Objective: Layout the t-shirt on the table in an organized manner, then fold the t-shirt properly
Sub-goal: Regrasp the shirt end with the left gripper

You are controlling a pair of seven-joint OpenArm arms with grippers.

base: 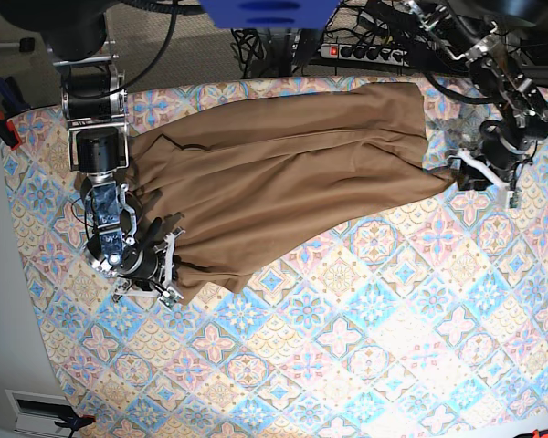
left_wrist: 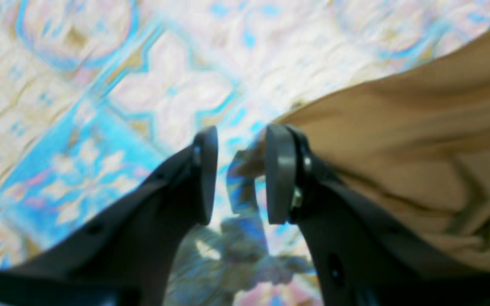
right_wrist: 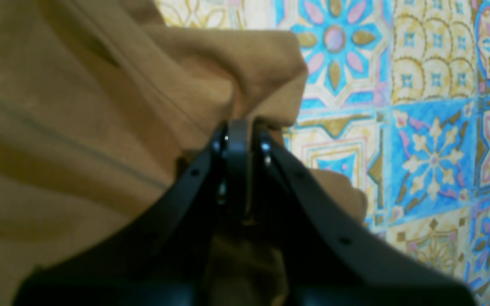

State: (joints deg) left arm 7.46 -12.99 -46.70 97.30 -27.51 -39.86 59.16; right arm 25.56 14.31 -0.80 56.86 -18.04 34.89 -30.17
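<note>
**Stretching the shirt flat between two corners**

At the left edge of the tabletop (base: 347, 365), the right claw (right_wrist: 238, 127) has its jaws pressed together on a bunched corner of the t-shirt (base: 283, 173). The garment lies across the far half of the tabletop, running from that corner up toward the far right corner, wrinkled and skewed, not yet laid out square. At the right edge, the left claw (left_wrist: 238, 170) stands partly spread; a tip of the shirt's corner lies on the tabletop below its pads, and the blurred wrist view does not show it pinched.

To do this step well, I judge the left claw should close fully on that corner first, then both arms draw apart evenly and low, so the cloth tightens without dragging or slipping loose.

Count: one t-shirt, one tabletop, two claws.
</note>
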